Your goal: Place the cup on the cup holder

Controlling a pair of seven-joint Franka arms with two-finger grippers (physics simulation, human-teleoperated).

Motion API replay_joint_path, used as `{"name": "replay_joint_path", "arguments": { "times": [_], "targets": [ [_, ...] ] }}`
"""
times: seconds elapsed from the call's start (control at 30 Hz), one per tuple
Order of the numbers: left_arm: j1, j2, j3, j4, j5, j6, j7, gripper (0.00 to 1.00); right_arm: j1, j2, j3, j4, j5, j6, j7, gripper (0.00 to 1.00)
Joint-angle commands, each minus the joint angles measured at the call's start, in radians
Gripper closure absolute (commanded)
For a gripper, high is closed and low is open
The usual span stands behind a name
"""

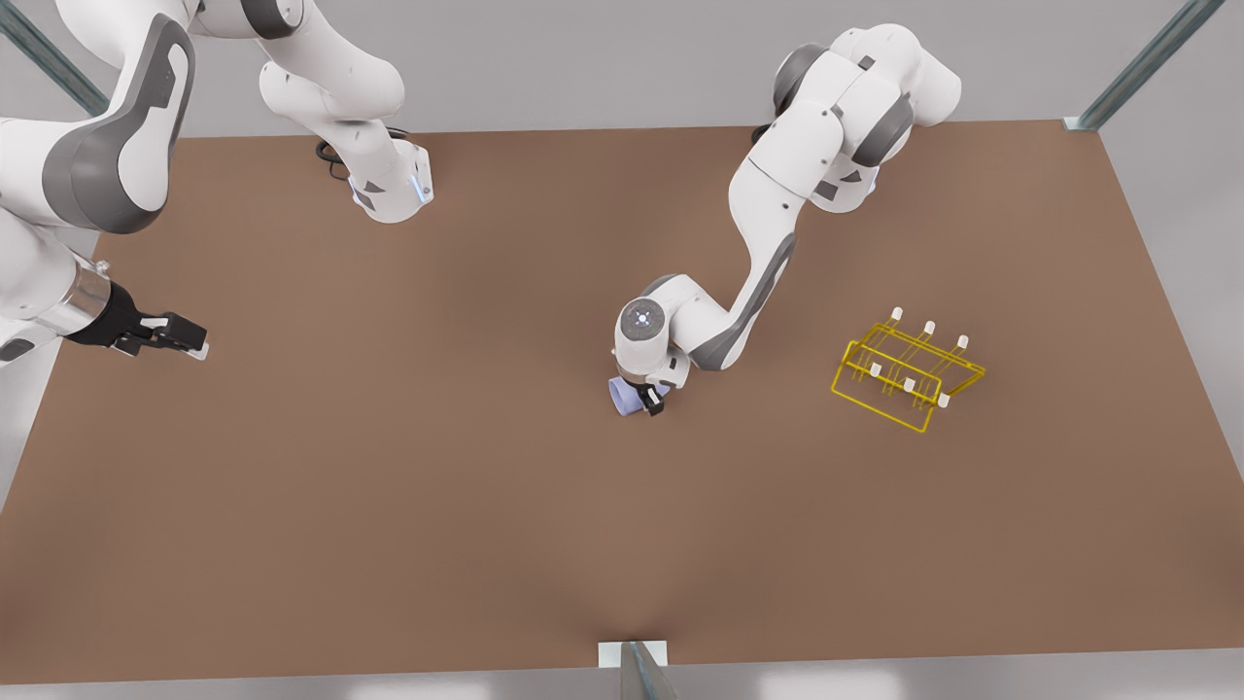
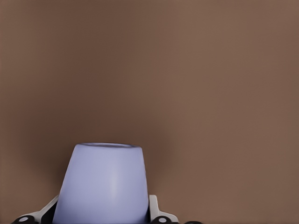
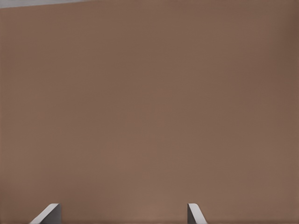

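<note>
Right now the left gripper [image 1: 649, 399] pinches the small, smooth lavender-blue cup [image 1: 626, 396] mid-table, well apart from the yellow wire cup holder with white-tipped prongs [image 1: 909, 372]. A slippery cup could slide out or miss a prong. The right gripper [image 1: 180, 336] waits far off, fingers spread.

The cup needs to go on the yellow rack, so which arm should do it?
Left. Its pincer is around the cup, nearer the cup holder. The right pincer waits open, far away.
</note>
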Motion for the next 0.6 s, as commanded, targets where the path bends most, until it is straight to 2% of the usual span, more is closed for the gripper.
{"name": "replay_joint_path", "arguments": {
  "times": [0.0, 0.3, 0.43, 0.5, 0.57],
  "targets": [
    [0.0, -0.001, 0.0, 0.0, 0.007, -0.002, -0.091, 0.22, 0.0, -0.001, 0.0, 0.001, 0.001, 0.005, 0.003, 0.0],
    [0.0, 0.006, 0.0, 0.008, 0.007, -0.006, -0.083, 0.25, -0.001, -0.001, 0.0, 0.001, 0.001, 0.005, 0.003, 0.0],
    [0.0, -0.01, 0.001, 0.031, 0.011, -0.067, -0.053, 0.26, -0.001, -0.001, 0.0, 0.001, 0.001, 0.006, 0.003, 0.0],
    [0.0, -0.024, 0.004, 0.08, 0.013, -0.185, -0.043, 0.26, -0.001, -0.001, 0.0, 0.0, 0.001, 0.006, 0.003, 0.0],
    [0.0, -0.063, 0.009, 0.174, 0.05, -0.486, -0.007, 0.26, -0.001, -0.001, 0.0, 0.001, 0.001, 0.006, 0.003, 0.0]
  ]
}}
